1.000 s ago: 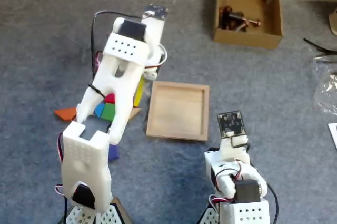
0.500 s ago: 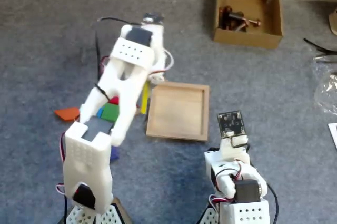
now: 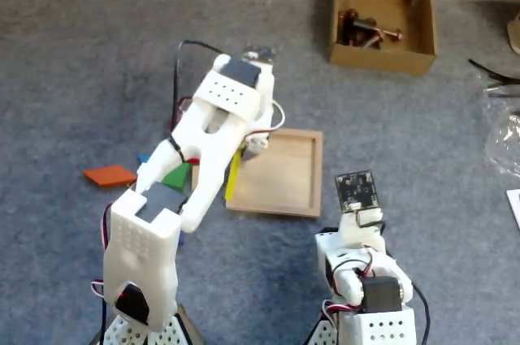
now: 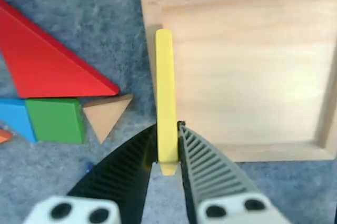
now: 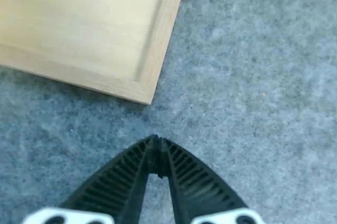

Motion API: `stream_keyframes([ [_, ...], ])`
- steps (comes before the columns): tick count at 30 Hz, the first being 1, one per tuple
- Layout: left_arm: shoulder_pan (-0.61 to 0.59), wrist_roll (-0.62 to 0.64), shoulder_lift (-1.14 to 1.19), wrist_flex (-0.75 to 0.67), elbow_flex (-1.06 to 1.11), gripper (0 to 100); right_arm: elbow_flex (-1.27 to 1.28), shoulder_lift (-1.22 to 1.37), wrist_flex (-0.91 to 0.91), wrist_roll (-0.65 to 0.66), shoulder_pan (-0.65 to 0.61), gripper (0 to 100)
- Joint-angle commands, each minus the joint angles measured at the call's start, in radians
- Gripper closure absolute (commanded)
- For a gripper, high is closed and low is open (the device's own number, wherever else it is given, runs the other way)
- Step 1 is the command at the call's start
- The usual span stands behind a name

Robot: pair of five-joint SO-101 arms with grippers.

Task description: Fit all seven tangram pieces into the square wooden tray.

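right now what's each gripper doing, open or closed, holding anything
Left gripper: shut on the yellow piece, held on edge at the wooden tray rim.
Right gripper: shut, empty, over the carpet.

Small robotics lab or hobby bench, most likely. Grey felt mat (image 3: 73, 61) as work surface. Cardboard box (image 3: 382, 61) of loose metal parts (image 3: 361, 32). Stray cables (image 3: 491, 77) and plastic bag (image 3: 505, 144) at edge.
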Motion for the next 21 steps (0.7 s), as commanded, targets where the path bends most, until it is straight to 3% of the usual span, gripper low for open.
stream_keyframes([
  [1, 0.022, 0.018, -0.065, -0.074, 0.038, 99, 0.117, -0.008, -0.018, -0.008, -0.010, 99.3],
  [15, 0.018, 0.015, -0.062, -0.118, 0.073, 99, 0.117, -0.008, -0.018, -0.008, -0.010, 99.3],
  [21, -0.021, 0.014, -0.062, -0.216, 0.136, 99, 0.117, -0.008, -0.018, -0.008, -0.010, 99.3],
])
